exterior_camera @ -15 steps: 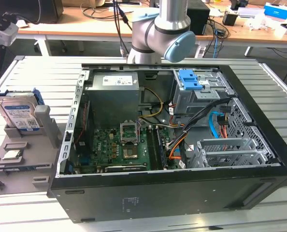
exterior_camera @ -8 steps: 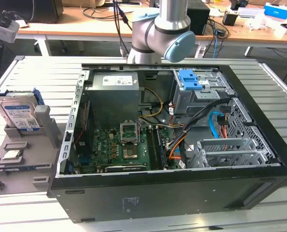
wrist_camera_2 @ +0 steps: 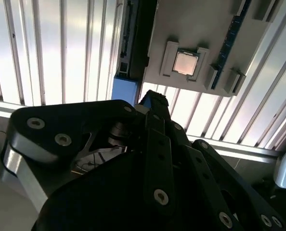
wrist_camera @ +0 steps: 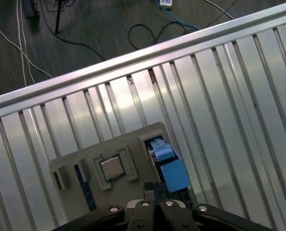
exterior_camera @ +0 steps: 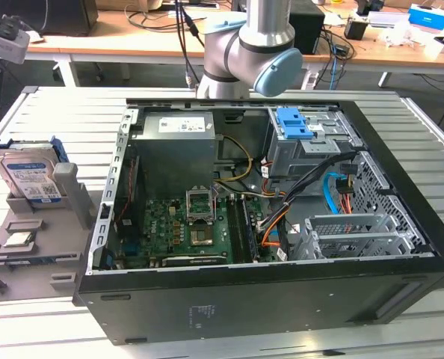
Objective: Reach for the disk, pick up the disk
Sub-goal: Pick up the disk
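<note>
A single robot arm (exterior_camera: pixel 259 45) rises behind an open black computer case (exterior_camera: pixel 282 299) that lies on its side on a slatted metal surface (exterior_camera: pixel 57 112). At the exterior view's left, apart from the case, a grey plastic holder (exterior_camera: pixel 35 250) sits on the same surface. The disk (exterior_camera: pixel 29 176), a flat silver drive with a white-and-blue label and a bright blue bracket along its edge, stands upright in a slot at the far end of this holder, leaning slightly. A small square silver chip (exterior_camera: pixel 18 240) lies flat in a recess nearer the holder's front. In the first wrist view, the tool (wrist_camera: pixel 155 186) looks down on the holder (wrist_camera: pixel 75 159), with the chip (wrist_camera: pixel 112 167) and the disk's blue edge (wrist_camera: pixel 171 168) just beyond its tip. Its fingers are drawn narrowly together with nothing between them. In the second wrist view, the dark tool (wrist_camera_2: pixel 152 96) hangs over the surface (wrist_camera_2: pixel 46 48), close beside the disk's blue corner (wrist_camera_2: pixel 125 91) without gripping it, and the chip (wrist_camera_2: pixel 185 62) rests in the holder (wrist_camera_2: pixel 201 29).
</note>
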You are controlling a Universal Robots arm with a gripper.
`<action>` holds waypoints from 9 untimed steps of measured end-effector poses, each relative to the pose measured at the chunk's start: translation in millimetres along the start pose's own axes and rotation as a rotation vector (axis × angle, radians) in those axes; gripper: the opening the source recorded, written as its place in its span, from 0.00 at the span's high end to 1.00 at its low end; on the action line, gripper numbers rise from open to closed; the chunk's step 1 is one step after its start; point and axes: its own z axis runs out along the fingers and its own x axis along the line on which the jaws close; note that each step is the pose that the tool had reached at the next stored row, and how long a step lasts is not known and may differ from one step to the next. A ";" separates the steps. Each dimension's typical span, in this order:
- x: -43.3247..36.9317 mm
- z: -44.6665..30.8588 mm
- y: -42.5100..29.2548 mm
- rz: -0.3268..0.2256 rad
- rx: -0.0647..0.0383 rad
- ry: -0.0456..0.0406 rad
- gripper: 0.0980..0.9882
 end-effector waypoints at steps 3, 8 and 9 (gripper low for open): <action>0.0 0.0 0.0 -0.032 0.000 0.0012 0.99; 0.0 0.0 0.0 -0.109 0.000 0.0041 0.99; 0.0 0.0 0.0 -0.119 0.000 0.0046 0.99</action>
